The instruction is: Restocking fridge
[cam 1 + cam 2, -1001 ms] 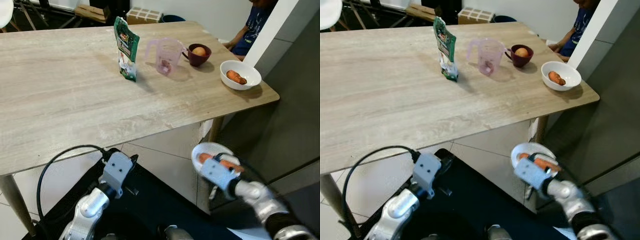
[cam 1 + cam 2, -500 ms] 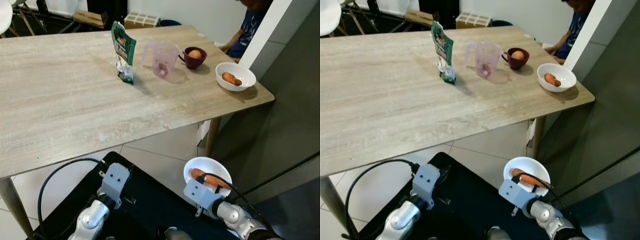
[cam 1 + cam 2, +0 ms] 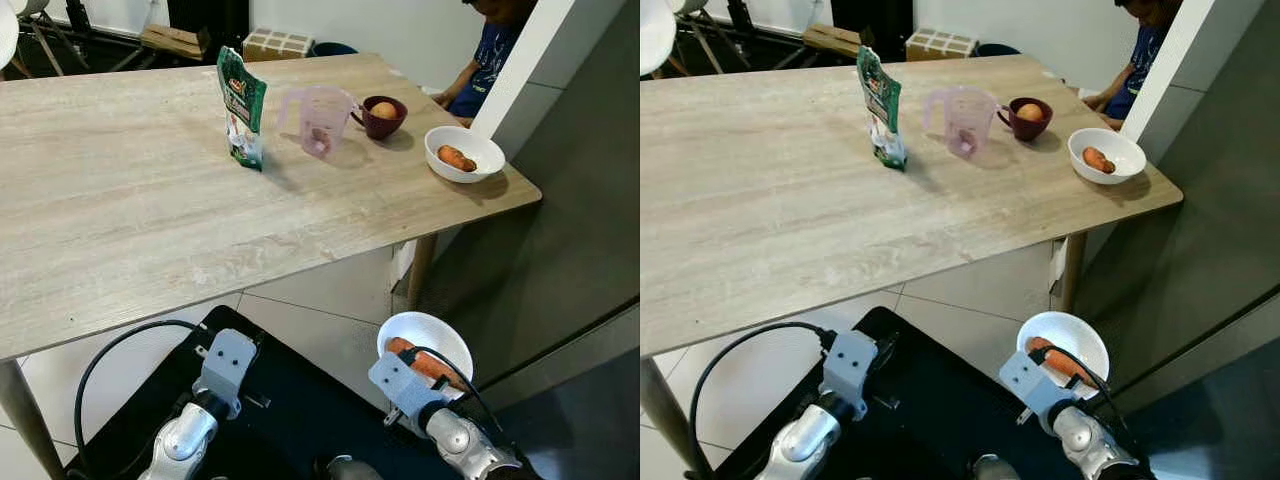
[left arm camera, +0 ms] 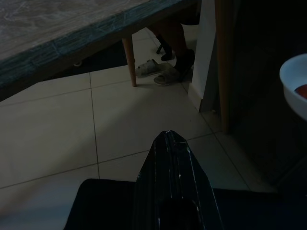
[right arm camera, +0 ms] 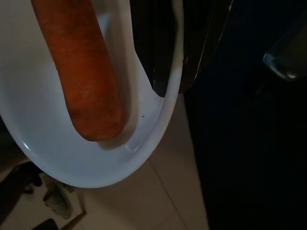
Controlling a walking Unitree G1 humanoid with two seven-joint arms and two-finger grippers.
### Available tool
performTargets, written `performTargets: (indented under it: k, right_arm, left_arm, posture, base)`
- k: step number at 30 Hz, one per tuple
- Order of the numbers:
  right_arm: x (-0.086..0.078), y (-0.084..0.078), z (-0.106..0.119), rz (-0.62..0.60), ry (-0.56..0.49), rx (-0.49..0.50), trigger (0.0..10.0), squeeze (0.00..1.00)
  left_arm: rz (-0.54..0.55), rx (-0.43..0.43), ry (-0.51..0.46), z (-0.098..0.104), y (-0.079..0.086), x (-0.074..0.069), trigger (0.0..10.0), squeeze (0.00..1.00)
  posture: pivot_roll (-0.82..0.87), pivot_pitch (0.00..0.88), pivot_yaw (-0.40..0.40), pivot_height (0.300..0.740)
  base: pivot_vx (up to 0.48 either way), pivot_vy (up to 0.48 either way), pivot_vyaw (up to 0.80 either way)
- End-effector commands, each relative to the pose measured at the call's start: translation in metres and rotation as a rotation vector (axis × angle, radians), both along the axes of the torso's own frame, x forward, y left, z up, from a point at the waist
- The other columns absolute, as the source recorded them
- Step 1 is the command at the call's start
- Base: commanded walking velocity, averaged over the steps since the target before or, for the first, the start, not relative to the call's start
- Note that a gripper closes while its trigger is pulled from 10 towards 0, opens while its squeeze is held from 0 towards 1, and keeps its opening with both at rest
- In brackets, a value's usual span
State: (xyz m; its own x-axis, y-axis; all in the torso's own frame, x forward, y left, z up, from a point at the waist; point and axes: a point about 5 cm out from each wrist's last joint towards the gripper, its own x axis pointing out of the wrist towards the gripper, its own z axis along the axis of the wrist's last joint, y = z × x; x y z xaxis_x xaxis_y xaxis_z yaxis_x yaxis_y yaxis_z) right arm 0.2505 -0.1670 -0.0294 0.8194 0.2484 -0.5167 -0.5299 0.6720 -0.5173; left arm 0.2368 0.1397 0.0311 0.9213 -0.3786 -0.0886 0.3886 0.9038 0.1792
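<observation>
- Your right gripper (image 5: 177,62) is clamped on the rim of a white bowl (image 3: 440,335), one black finger inside the bowl, the other outside; it holds the bowl low, beside the table leg (image 3: 419,270) and above the tiled floor (image 3: 320,320)
- A carrot (image 5: 81,72) lies in that bowl, lengthwise, touching the bowl's inner wall
- Your left gripper (image 4: 169,143) hangs low over the floor tiles, fingers pressed together, nothing in them; it points toward the table legs
- On the wooden table (image 3: 130,200): a green snack pouch (image 3: 241,105) stands upright; just beside it a clear pink jug (image 3: 320,118); then a dark red cup (image 3: 382,116) with a round orange item inside, can't tell what
- Near the table's far right corner sits a second white bowl (image 3: 464,153) with an orange vegetable (image 3: 457,158) in it; well apart from the bowl you hold
- A person in a blue top (image 3: 492,60) sits behind the table's right end
- A grey panel (image 3: 570,200) stands to the right of the table
</observation>
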Motion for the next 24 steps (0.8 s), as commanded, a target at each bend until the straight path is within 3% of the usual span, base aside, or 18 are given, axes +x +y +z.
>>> performTargets:
  k: [1,12,19,24]
  right_arm:
    - [-0.004,-0.002,-0.002,0.015,-0.021,-0.033,10.0,0.0]
    - [-0.009,0.0,-0.006,0.014,-0.003,-0.022,10.0,0.0]
    - [-0.011,0.001,-0.009,-0.033,0.011,0.012,10.0,0.0]
    - [-0.009,0.003,-0.007,-0.091,-0.009,0.058,10.0,0.0]
  left_arm:
    - [-0.001,-0.02,0.019,-0.006,-0.006,-0.005,10.0,0.0]
    - [0.007,-0.026,0.026,-0.009,-0.005,-0.007,10.0,0.0]
    - [0.047,-0.026,0.074,-0.021,0.001,-0.011,10.0,0.0]
    - [0.104,-0.01,0.166,-0.041,0.009,-0.022,10.0,0.0]
  posture:
    - [-0.06,0.136,-0.093,0.74]
    - [-0.06,0.138,-0.099,0.74]
    - [-0.06,0.135,-0.101,0.74]
    - [-0.07,0.124,-0.099,0.74]
  base:
    - [0.0,0.0,0.0]
    - [0.0,0.0,0.0]
    - [0.0,0.0,0.0]
    - [0.0,0.0,0.0]
